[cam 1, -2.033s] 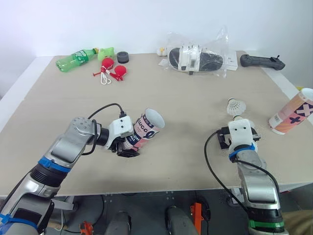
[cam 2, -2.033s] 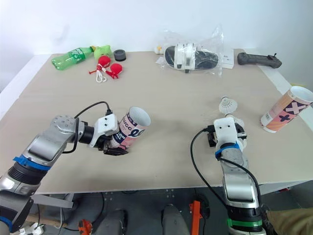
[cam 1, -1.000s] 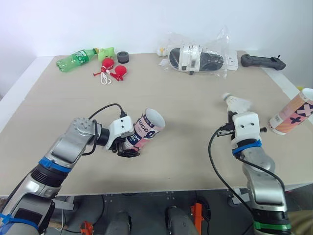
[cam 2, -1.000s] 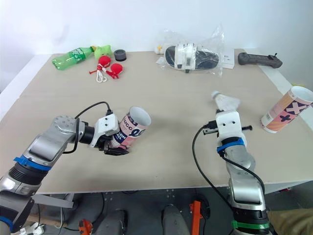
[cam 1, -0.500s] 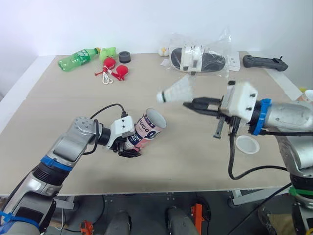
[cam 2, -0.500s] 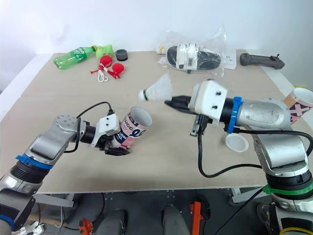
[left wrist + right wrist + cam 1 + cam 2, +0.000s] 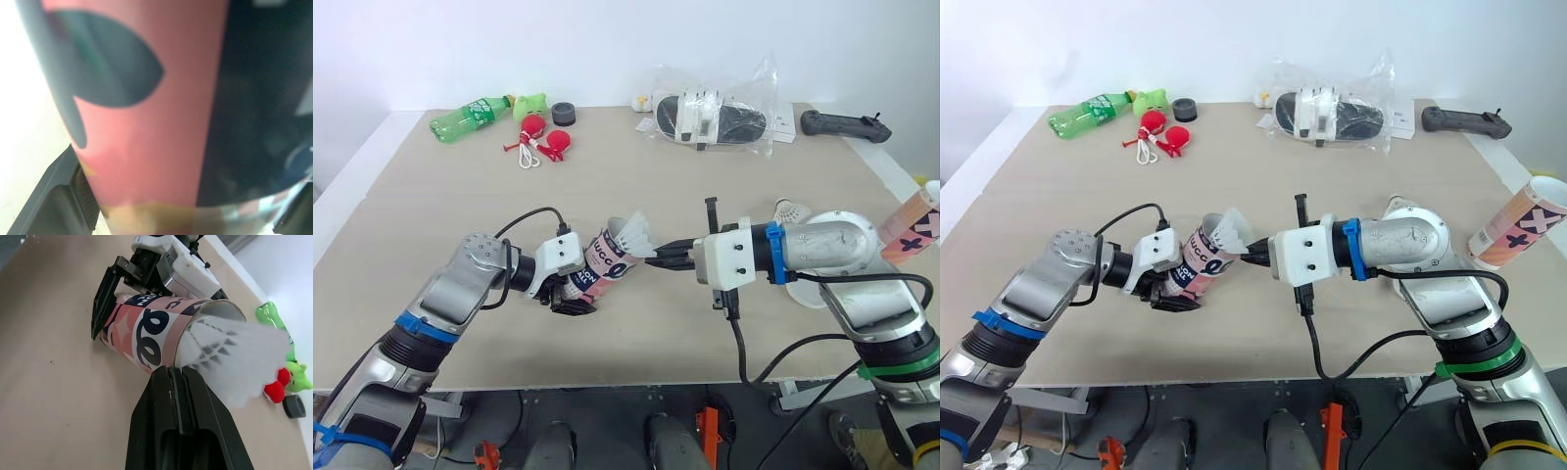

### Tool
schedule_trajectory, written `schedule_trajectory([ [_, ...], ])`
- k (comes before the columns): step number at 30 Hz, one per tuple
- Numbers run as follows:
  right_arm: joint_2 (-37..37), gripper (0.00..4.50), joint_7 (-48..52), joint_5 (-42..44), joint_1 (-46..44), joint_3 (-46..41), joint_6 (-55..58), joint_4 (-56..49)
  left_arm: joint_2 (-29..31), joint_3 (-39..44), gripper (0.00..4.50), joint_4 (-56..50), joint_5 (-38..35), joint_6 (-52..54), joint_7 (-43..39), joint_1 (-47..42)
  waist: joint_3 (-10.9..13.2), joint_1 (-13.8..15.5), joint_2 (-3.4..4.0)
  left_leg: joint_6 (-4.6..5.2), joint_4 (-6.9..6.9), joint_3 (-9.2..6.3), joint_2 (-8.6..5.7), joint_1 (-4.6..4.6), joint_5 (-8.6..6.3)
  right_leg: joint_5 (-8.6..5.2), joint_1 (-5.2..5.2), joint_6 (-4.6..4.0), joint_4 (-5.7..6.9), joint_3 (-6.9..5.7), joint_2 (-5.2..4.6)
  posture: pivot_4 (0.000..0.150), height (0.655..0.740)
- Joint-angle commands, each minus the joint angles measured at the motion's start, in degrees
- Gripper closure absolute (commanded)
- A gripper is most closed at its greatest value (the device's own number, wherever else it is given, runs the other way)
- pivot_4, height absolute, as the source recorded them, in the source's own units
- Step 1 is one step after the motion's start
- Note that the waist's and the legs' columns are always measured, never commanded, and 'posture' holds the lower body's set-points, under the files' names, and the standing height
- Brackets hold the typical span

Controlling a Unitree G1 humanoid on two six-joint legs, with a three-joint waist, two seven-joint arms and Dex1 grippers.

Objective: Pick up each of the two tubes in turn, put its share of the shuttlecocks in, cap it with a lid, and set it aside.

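Over the table (image 7: 724, 186), left gripper (image 7: 571, 294) clamps the tube (image 7: 605, 258); right gripper (image 7: 658, 258) pinches a shuttlecock (image 7: 632, 235) that may snag its rim.

the near tube (image 7: 600, 264) shows letters that look like "ucc" — the rest unreadable — the far tube (image 7: 1523, 227) bold crosses.

Pink, navy and white printed tube (image 7: 605, 259) sits tilted, bottom end clamped in the left gripper (image 7: 573, 294), open mouth angled up off the counter (image 7: 705, 176). A white feather shuttlecock (image 7: 632, 235) is in that mouth, nose in, skirt poking out, with the right gripper (image 7: 658, 260) pinched on its edge. Second shuttlecock (image 7: 790, 210) rests on the counter further right. The other tube (image 7: 1520, 222), similar print, is at the far right edge, open end up.
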Motion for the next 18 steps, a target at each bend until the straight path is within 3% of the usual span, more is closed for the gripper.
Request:
schedule_trajectory([
  [1,0.0,3.11,0.3,0.7,-1.0,-1.8,0.1,-0.3,-0.2,-2.2,0.83,-0.6,0.2,0.8,0.0,1.5,0.0,0.0,0.00,0.00,0.00,0.00,0.00,0.00,0.00,0.00,0.00,0.00,0.00,0.00,0.00,0.150,0.7400],
  [5,1.4,1.75,-4.4,7.2,1.6,-8.0,9.9,-3.0,-0.1,-2.0,0.83,-1.4,0.0,1.3,0.3,1.9,0.0,0.0,0.00,0.00,0.00,-0.01,0.01,0.02,0.00,0.02,0.01,-0.03,0.01,-0.01,0.00,0.150,0.7400],
  [8,3.1,0.16,-10.5,11.7,5.5,-14.2,18.1,-5.5,0.1,-1.8,0.83,-1.8,-0.2,1.6,0.6,2.2,0.0,0.0,0.00,0.00,0.00,-0.04,0.00,0.01,0.00,0.01,0.03,-0.03,0.01,-0.03,0.00,0.150,0.7400],
  [12,9.1,0.06,-25.5,8.6,11.1,-21.1,23.3,-4.4,0.3,-1.6,0.83,-2.2,-0.3,1.7,0.6,2.9,0.0,-0.1,-0.03,0.01,-0.02,-0.05,0.01,0.04,-0.01,-0.02,0.03,-0.05,0.02,-0.05,0.01,0.150,0.7400],
  [18,19.1,0.06,-50.1,-4.8,14.7,-21.6,30.1,4.2,0.1,-1.8,0.83,-2.0,-0.3,1.8,0.4,2.9,0.0,-0.2,-0.01,0.01,-0.02,-0.04,0.01,0.06,0.00,0.01,-0.01,-0.10,0.06,-0.02,0.03,0.150,0.7400],
])
